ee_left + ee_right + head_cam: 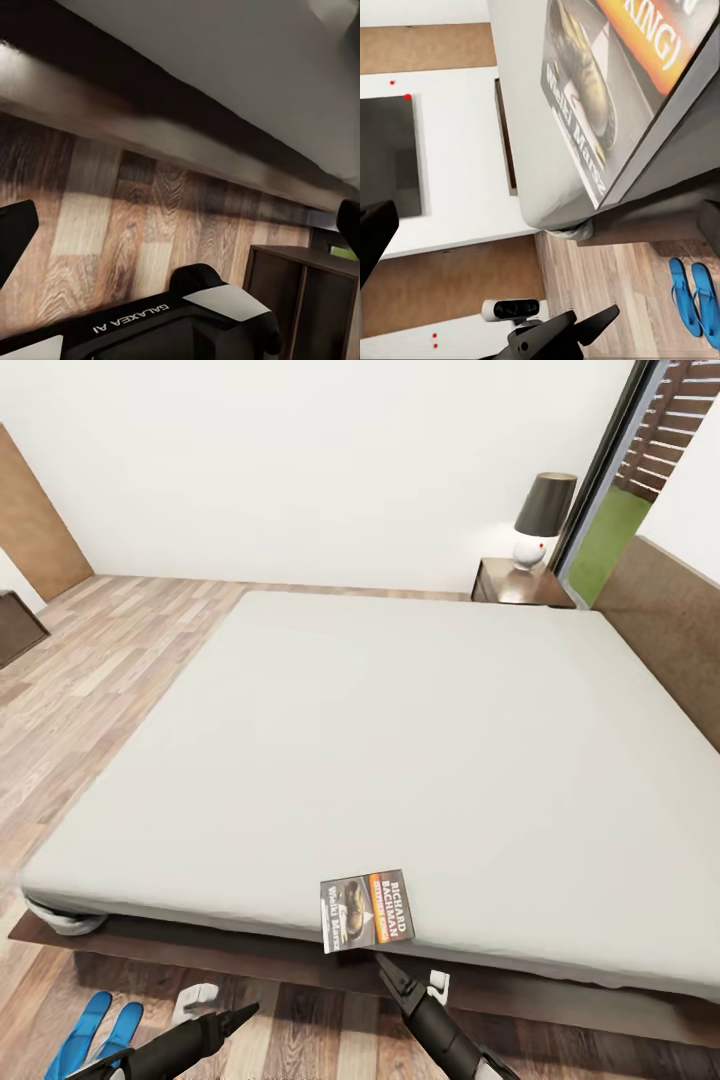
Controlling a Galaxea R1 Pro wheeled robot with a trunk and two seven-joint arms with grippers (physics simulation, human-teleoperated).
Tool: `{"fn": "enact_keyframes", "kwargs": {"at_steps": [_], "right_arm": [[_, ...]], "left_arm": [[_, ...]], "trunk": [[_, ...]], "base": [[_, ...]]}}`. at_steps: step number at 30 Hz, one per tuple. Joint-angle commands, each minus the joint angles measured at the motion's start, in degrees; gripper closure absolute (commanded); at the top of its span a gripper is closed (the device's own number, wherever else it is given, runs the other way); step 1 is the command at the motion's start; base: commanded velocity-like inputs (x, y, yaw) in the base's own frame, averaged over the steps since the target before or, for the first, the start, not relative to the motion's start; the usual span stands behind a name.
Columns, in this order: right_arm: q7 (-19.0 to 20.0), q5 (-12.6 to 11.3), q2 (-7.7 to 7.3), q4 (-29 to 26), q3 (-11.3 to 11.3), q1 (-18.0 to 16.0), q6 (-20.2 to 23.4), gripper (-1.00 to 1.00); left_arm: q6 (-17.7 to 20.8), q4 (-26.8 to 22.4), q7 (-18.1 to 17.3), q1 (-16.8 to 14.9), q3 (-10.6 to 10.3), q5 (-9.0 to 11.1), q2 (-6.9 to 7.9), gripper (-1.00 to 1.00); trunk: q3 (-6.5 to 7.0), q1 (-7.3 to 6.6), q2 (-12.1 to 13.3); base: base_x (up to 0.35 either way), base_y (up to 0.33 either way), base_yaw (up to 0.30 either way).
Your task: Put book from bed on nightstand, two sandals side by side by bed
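Only the sandal part of the task looks finished so far. The book lies flat at the near edge of the bed, its lower edge hanging slightly over the mattress side; the right wrist view shows it close ahead, cover up. The right gripper sits just below the book, pointed up at it, apart from it by a small gap; its fingers look nearly pressed together in the head view, while the right wrist view shows dark finger edges at both sides of the frame, so I cannot tell their spread for sure, and they hold nothing. The left gripper hangs low over the floor before the bed base, fingers somewhat spread and empty. The two sandals lie close together on the floor near the bed's near corner, partly hidden behind the left arm; they lie side by side. A nightstand with a lamp stands at the far side of the bed, well apart from the book. So the book is still to be grasped and carried.
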Motion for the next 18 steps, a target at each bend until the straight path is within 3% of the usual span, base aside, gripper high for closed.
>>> {"fn": "enact_keyframes", "kwargs": {"at_steps": [1, 18], "right_arm": [[0.15, -0.59, -0.02, 0.00, 0.34, -0.01, 0.47, -1.00], [0.23, -0.51, -0.02, -0.02, 0.34, -0.01, 0.47, -1.00]], "left_arm": [[0.46, -0.01, -0.05, -0.04, -0.35, 0.60, 0.06, -1.00], [0.46, 0.02, -0.08, -0.04, -0.35, 0.60, 0.06, -1.00]], "trunk": [[-0.03, 0.00, -0.02], [-0.03, 0.00, -0.02]], "base": [[0.000, 0.000, 0.180], [0.000, 0.000, 0.019]]}}
